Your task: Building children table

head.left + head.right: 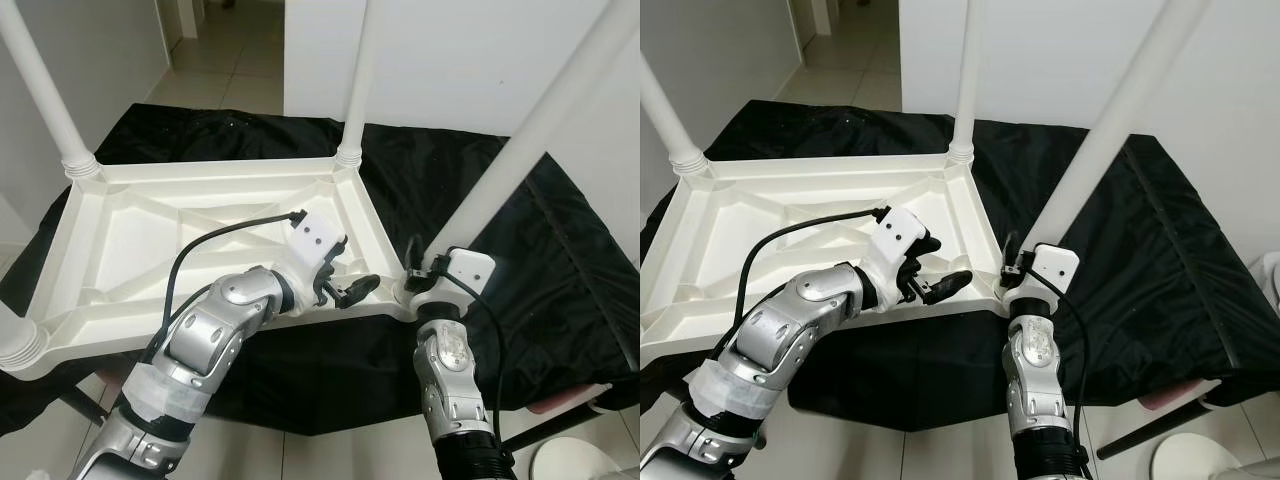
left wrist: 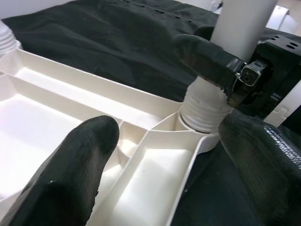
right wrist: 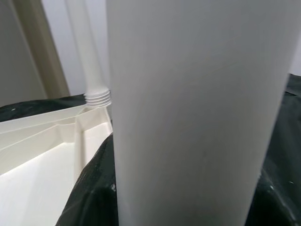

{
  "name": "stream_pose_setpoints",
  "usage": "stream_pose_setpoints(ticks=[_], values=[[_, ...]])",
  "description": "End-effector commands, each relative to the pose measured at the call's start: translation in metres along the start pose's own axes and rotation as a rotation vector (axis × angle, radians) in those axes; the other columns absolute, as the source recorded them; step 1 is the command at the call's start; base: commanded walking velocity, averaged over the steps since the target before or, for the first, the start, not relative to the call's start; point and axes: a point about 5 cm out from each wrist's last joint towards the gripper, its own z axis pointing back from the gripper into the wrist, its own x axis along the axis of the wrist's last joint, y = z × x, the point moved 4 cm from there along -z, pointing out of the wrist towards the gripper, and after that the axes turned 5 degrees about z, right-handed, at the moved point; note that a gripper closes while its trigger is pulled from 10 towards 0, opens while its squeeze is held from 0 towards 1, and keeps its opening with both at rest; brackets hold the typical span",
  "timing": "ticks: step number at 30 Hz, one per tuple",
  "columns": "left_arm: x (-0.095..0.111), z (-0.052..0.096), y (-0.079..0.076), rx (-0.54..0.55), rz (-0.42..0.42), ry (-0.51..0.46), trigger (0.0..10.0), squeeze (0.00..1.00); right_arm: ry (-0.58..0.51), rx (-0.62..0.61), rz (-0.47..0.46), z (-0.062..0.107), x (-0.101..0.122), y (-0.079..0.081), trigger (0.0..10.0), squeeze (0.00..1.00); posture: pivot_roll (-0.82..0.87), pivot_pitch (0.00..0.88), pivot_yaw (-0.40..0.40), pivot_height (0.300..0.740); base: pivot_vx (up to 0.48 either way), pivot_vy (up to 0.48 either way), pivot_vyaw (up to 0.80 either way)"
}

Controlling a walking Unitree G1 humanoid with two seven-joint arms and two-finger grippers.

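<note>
I have the white tabletop (image 1: 200,240) lying upside down on a black cloth (image 1: 560,280), ribbed underside up, its long axis running across my view from left to right. I read no brand, label or writing on it anywhere.

Four white legs stand up from its corners. The near-right leg (image 1: 540,130) sits in its corner socket with its threaded collar (image 2: 203,109) showing above the rim, and it leans up and away to the right until the frame cuts it off. The far leg (image 1: 357,80) and the far-left leg (image 1: 40,85) are also cut off at the top, and of the near-left leg (image 1: 18,345) I see just the collar at the frame edge.

My right gripper (image 2: 214,63) is at the base of the near-right leg, just above the collar. One black finger (image 2: 207,59) lies against the leg; the other is hidden behind it, so I cannot tell how far it is closed. In the right wrist view the leg is a blurred white column right up against the camera.

My left gripper (image 1: 345,288) hovers over the near rim of the tabletop, just left of that same corner, its fingers (image 2: 70,174) spread wide and holding nothing.

Pale floor tiles (image 1: 230,45) show beyond the cloth.
</note>
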Motion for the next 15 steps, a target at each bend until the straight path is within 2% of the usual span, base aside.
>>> stream_pose_setpoints(ticks=[1,4,8,10,12,14,15], values=[[0.004,0.0,-0.002,-0.029,-0.008,-0.009,10.0,0.0,0.131,-0.137,0.017,0.01,-0.029,-0.029,10.0,0.0,0.06,0.02,-0.025,0.74,0.0,0.0,0.0],[0.004,0.0,-0.002,-0.03,-0.008,-0.01,10.0,0.0,0.121,-0.168,0.031,0.007,-0.026,-0.035,10.0,0.0,0.06,0.019,-0.025,0.74,0.0,0.0,0.0],[0.004,0.0,-0.002,-0.03,-0.008,-0.01,10.0,0.0,0.121,-0.168,0.031,0.007,-0.026,-0.035,10.0,0.0,0.06,0.019,-0.025,0.74,0.0,0.0,0.0],[0.005,-0.001,-0.002,-0.028,-0.008,-0.013,10.0,0.0,0.086,-0.14,0.088,0.003,-0.02,-0.028,10.0,0.0,0.06,0.019,-0.033,0.74,0.0,0.0,0.0],[0.005,-0.001,-0.002,-0.028,-0.008,-0.013,10.0,0.0,0.086,-0.14,0.088,0.003,-0.02,-0.028,10.0,0.0,0.06,0.019,-0.033,0.74,0.0,0.0,0.0],[0.006,-0.001,-0.002,-0.023,-0.007,-0.018,10.0,0.0,0.043,-0.065,0.169,0.003,-0.015,-0.018,10.0,0.0,0.06,0.02,-0.042,0.74,0.0,0.0,0.0],[0.006,-0.001,-0.002,-0.023,-0.007,-0.018,10.0,0.0,0.043,-0.065,0.169,0.003,-0.015,-0.018,10.0,0.0,0.06,0.02,-0.042,0.74,0.0,0.0,0.0]])
